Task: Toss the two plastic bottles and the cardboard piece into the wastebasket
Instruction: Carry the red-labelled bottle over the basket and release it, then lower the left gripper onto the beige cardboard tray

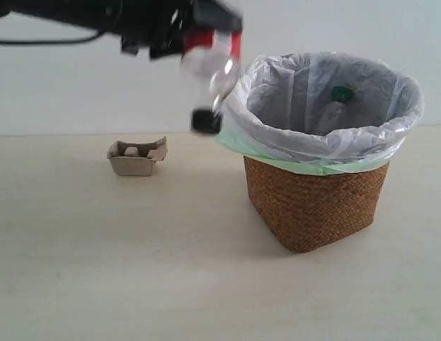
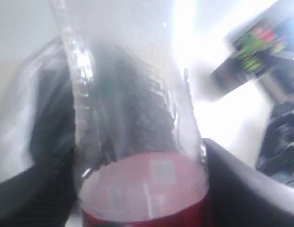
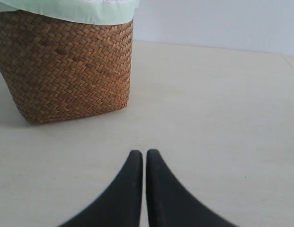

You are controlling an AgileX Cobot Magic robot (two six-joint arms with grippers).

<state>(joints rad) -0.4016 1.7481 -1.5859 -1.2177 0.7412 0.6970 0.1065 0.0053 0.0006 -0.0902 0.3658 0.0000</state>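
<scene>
clear ribbed plastic of the red-label bottle (image 2: 137, 142) fills my left wrist view, clamped between the dark pads (image 2: 246, 189) of the left gripper (image 2: 142, 194). in the exterior view, motion-blurred, that gripper (image 1: 216, 46) hangs the bottle (image 1: 213, 78) with its black cap (image 1: 206, 121) downward, just beside the near rim of the bag and above the table (image 1: 99, 249). wastebasket (image 1: 312, 206): squarish, brown woven wicker, lined with a crinkled translucent white bag (image 1: 277, 128) with a pale green edge. green-cap bottle (image 1: 337, 106): inside the liner, cap uppermost. cardboard piece (image 1: 137, 158): grey-beige moulded pulp with torn walls, on the pale table well left of the basket. right gripper (image 3: 144, 158): tapered black fingers pressed together on nothing, low over the table near the wicker wall (image 3: 66, 71).
</scene>
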